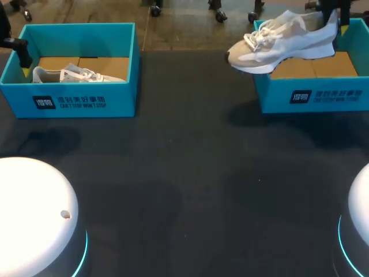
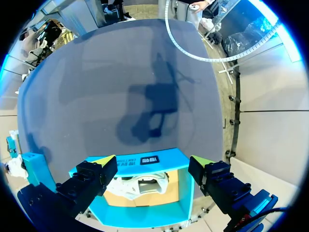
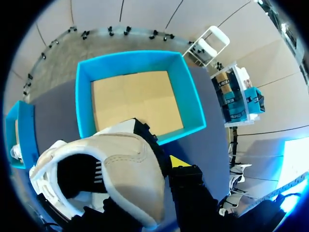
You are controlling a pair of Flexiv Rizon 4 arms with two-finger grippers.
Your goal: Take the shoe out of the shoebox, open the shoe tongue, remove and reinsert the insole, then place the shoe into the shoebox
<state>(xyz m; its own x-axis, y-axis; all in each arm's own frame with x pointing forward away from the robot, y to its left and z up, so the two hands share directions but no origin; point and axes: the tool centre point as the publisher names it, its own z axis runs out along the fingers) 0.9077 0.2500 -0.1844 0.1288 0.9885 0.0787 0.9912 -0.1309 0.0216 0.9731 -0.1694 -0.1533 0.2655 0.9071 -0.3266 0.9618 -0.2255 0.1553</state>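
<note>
- Currently the right pincer (image 3: 161, 147) is clamped on the heel of the held shoe (image 3: 120, 164). One yellow-tipped finger sits outside the heel, and the other seems tucked inside the collar.
- Held shoe is white and airborne, sole down. Its long axis runs sideways across the head view, with the heel at the pincer and the toe pointing to my left, dipped slightly.
- Right box (image 3: 83, 96) lies directly under it, showing only a bare cardboard floor. The toe overhangs the box's left wall and the heel is over the interior.
- Key relation: open table (image 1: 184, 173) lies past the toe and toward me, nearer than the box's front wall. My judgement is that the shoe must clear that wall before it can be set down for the tongue and insole work.
- Right arm is the nearer one, since it already holds the shoe. Left arm is well apart at the far left.
- Left pincer (image 2: 152, 164) is spread wide, gripping nothing, and hovers above the left box (image 2: 169, 159).
- Left shoe (image 2: 137, 186) lies inside that box, below and between the spread fingers, which do not touch it.
- Count: two teal boxes, one with a shoe in it and one without.
- Count: two white shoes, one lifted and one boxed.
- Count: two pincers.
- Count: two white domes (image 1: 34, 213) at the near table edge, one on each side.
</note>
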